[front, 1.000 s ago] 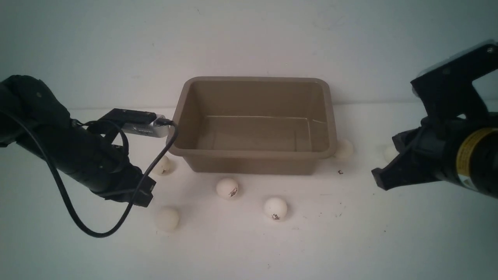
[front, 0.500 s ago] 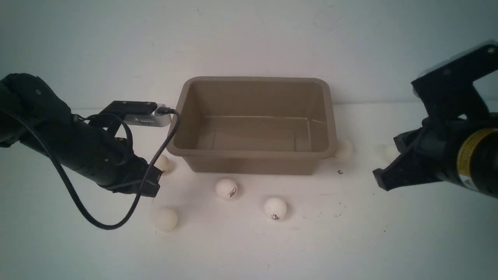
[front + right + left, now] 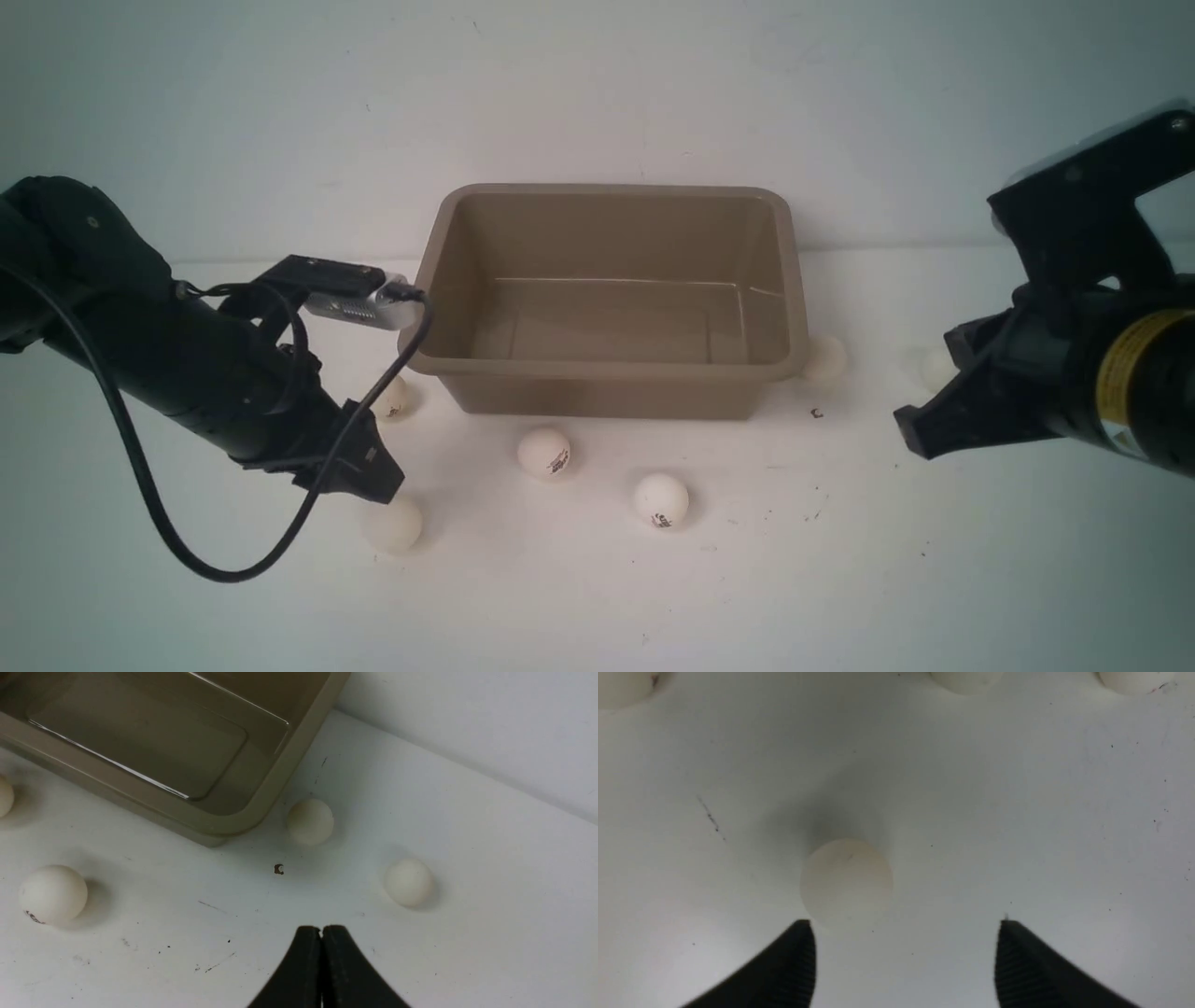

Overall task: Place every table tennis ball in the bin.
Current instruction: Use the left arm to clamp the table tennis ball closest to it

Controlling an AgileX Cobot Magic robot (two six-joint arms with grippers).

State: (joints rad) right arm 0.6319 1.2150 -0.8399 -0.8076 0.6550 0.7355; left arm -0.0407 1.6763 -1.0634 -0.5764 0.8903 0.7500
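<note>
The empty taupe bin (image 3: 607, 371) stands mid-table. Several white table tennis balls lie around it on the table. Two sit in front (image 3: 544, 453) (image 3: 661, 499), one by the bin's left corner (image 3: 390, 399), and two to its right (image 3: 825, 357) (image 3: 934, 369). My left gripper (image 3: 373, 481) hangs low over the front-left ball (image 3: 392, 525). Seen from the left wrist, this gripper (image 3: 903, 924) is open. That ball (image 3: 846, 882) lies just ahead of one fingertip, not between the fingers. My right gripper (image 3: 321, 928) is shut and empty, short of two balls (image 3: 310, 822) (image 3: 408, 882).
A black cable (image 3: 168, 532) loops from the left arm down toward the table. A silver wrist camera (image 3: 359, 308) sits close to the bin's left rim. A small dark speck (image 3: 279, 869) lies near the bin's right corner (image 3: 280, 774). A pale wall rises behind the bin.
My left gripper still hangs over the front-left ball, and its fingers have opened. The right arm and all balls stay where they were.
</note>
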